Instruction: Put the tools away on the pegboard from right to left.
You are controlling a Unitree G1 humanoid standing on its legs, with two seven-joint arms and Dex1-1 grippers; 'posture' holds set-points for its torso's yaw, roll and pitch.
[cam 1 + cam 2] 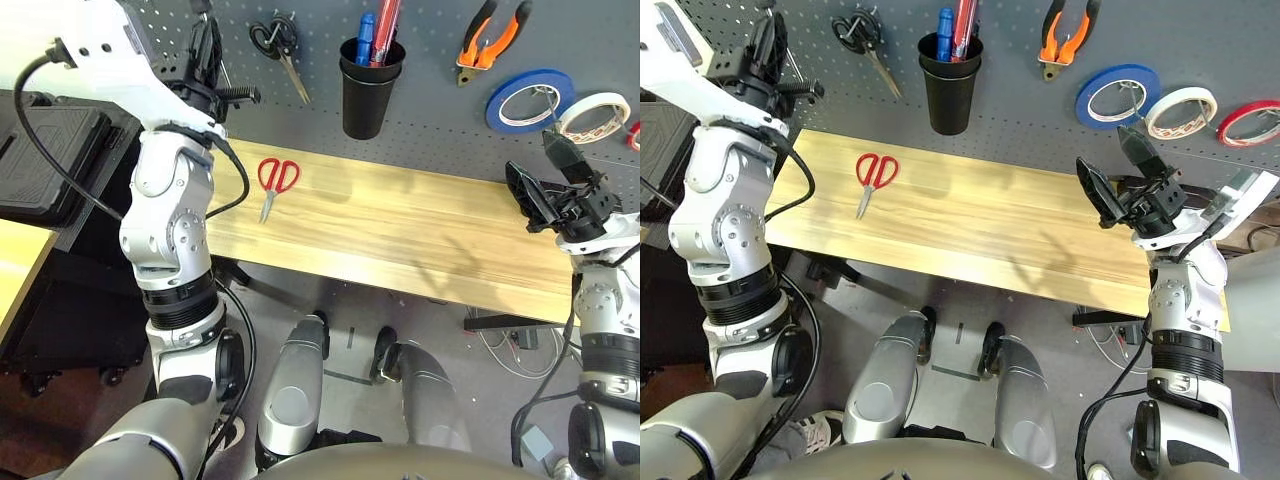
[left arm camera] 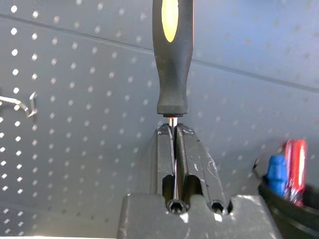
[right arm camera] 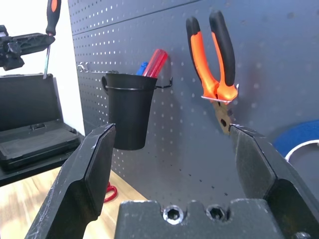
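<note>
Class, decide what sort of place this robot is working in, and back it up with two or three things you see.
Probably a workshop or robotics lab: a pegboard with hanging pliers, a wooden workbench, and rolls of tape on hooks.

Smooth pale wood tabletop (image 1: 400,215); matt grey perforated pegboard (image 1: 440,120).
</note>
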